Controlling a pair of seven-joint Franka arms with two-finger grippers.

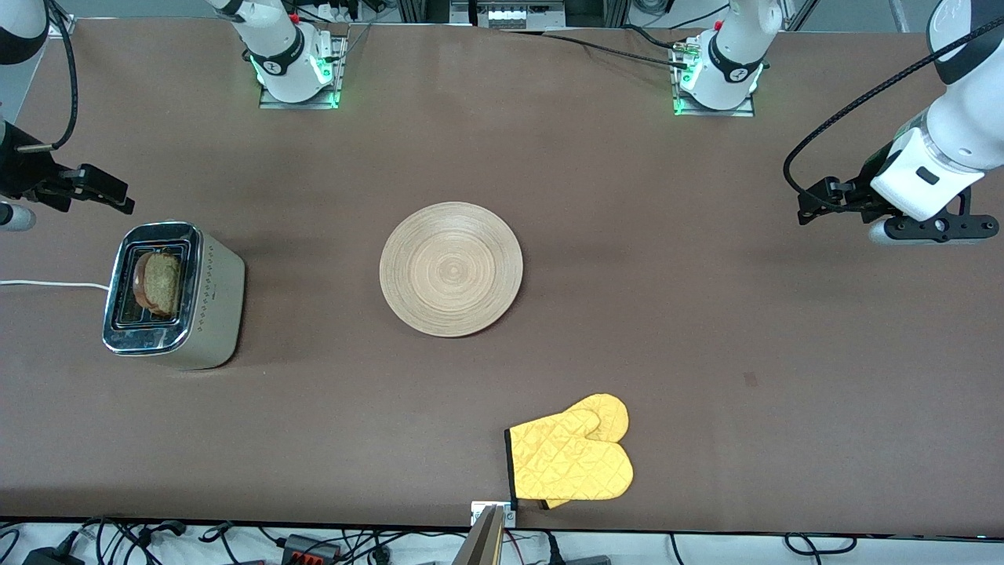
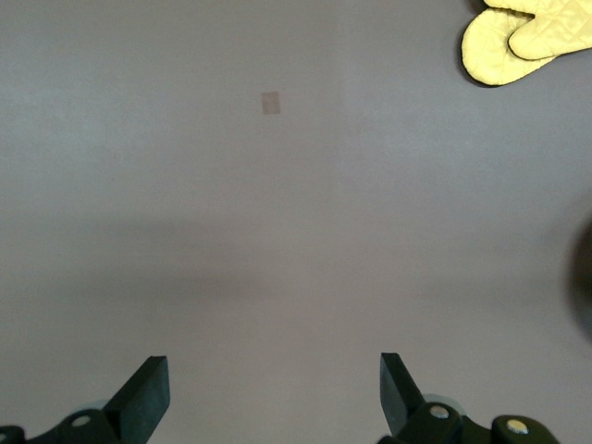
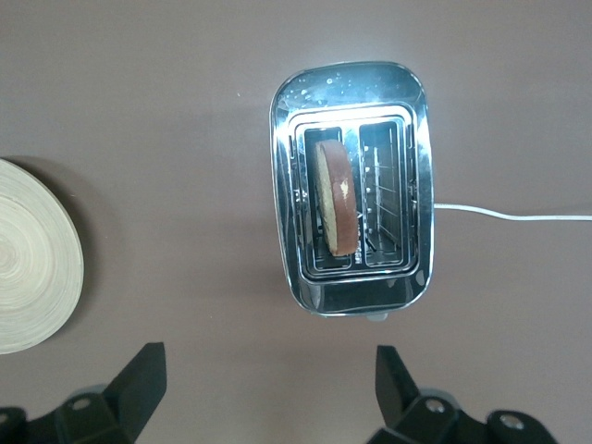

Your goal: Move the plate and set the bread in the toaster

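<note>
We find the brown table (image 1: pixel 627 235) filling the front view from edge to edge. The two arms are the largest items on it: the left arm enters at the upper right of the frame, its left gripper (image 1: pixel 816 205) hanging over bare table near that end, with nothing in it. In the left wrist view its fingers (image 2: pixel 148 393) stand wide apart over plain tabletop. The right arm enters at the upper left of the frame, and the right gripper (image 1: pixel 110 192) hangs just above the toaster's corner in the picture; its fingers (image 3: pixel 139 384) are likewise spread wide and carry nothing.

Next in size, the plate (image 1: pixel 451 269) lies flat at the centre of the frame, bare. The toaster (image 1: pixel 172 294) stands at centre left of the frame, its white cord (image 1: pixel 51 284) running off the left edge. The yellow oven mitts (image 1: pixel 572 455) lie at lower centre, close to the bottom table edge.

Smallest, the bread (image 1: pixel 161 282) sits upright in one slot of the toaster, its top edge showing above the chrome; the right wrist view shows the second slot unoccupied.
</note>
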